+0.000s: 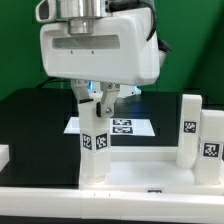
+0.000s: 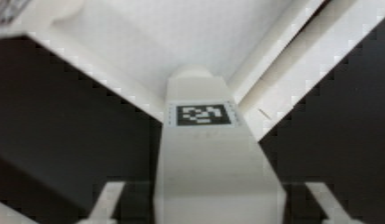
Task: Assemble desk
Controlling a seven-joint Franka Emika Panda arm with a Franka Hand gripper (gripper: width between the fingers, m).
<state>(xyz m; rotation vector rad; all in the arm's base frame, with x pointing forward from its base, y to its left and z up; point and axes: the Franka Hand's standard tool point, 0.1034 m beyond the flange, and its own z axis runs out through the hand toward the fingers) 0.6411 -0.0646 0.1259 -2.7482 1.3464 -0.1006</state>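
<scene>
Desk panel [image 1: 130,172] lies nearest, flat on the black bench [image 1: 30,110]. Hand [image 1: 98,100] is clenched on an upright tagged leg [image 1: 94,145] standing at the panel's corner. Two more legs [image 1: 188,130] stand on the exterior view's right. Risk: leg tilts or misses its socket, then jams or slips in the fingers.
</scene>
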